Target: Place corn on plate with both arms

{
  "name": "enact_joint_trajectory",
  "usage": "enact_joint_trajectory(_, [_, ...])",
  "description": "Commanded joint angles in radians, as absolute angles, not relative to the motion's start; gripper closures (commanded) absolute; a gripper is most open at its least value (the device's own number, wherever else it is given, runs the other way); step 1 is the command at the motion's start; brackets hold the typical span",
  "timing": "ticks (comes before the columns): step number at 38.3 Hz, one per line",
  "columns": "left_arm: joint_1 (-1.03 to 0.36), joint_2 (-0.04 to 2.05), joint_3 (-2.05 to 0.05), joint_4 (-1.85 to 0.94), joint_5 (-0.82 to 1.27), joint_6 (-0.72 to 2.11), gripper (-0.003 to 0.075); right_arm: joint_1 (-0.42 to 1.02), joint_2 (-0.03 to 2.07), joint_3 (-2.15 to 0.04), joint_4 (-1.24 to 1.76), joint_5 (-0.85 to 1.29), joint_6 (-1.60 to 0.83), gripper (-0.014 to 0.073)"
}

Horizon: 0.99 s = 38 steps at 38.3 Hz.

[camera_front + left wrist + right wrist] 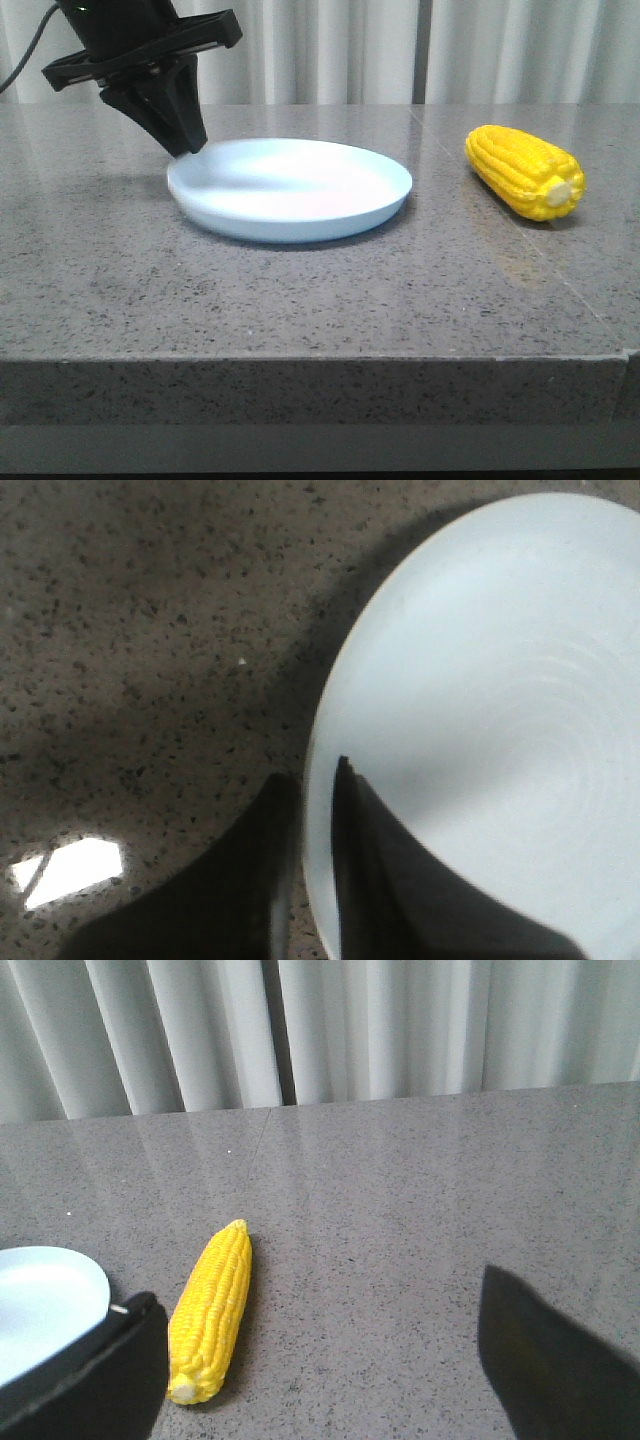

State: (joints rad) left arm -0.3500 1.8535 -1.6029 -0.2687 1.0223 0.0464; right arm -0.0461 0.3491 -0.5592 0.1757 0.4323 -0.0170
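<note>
Front view: left gripper (185,140) pinches the plate (300,215) rim at upper left; corn (525,170) lies right, apart. Left wrist view: fingers (375,880) straddle the rim. Right wrist view: right gripper (315,1360) spread wide, empty. No legible writing.

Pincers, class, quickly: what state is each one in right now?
Left pincer: closed on the plate rim.
Right pincer: open, holding nothing; corn lies untouched.
</note>
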Motion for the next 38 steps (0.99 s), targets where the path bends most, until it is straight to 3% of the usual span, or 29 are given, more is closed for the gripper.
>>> enact_joint_trajectory(1, [-0.358,1.8,-1.64,-0.294,0.989,0.043,0.0495,-0.054,0.363,-0.593,0.175,0.35,-0.023,-0.0053])
enact_joint_trajectory(8, [-0.322,1.746,-1.684,-0.252,1.017,0.043,0.0488,-0.054,0.363,-0.593,0.175,0.35,-0.023,-0.0053])
enact_joint_trajectory(19, [-0.253,1.583,-1.647,0.0,1.053,-0.026,0.0727,-0.054,0.363,-0.593,0.175,0.35,-0.023,-0.0053])
enact_joint_trajectory(25, [-0.178,1.456,-1.503,0.036,1.042,-0.035,0.0741,-0.054,0.363,-0.593,0.175,0.35,-0.023,-0.0053])
enact_joint_trajectory(38, [-0.169,0.924,-0.891,0.038,0.472,-0.035,0.0741,-0.054,0.363,-0.593,0.175,0.35,-0.023,-0.0053])
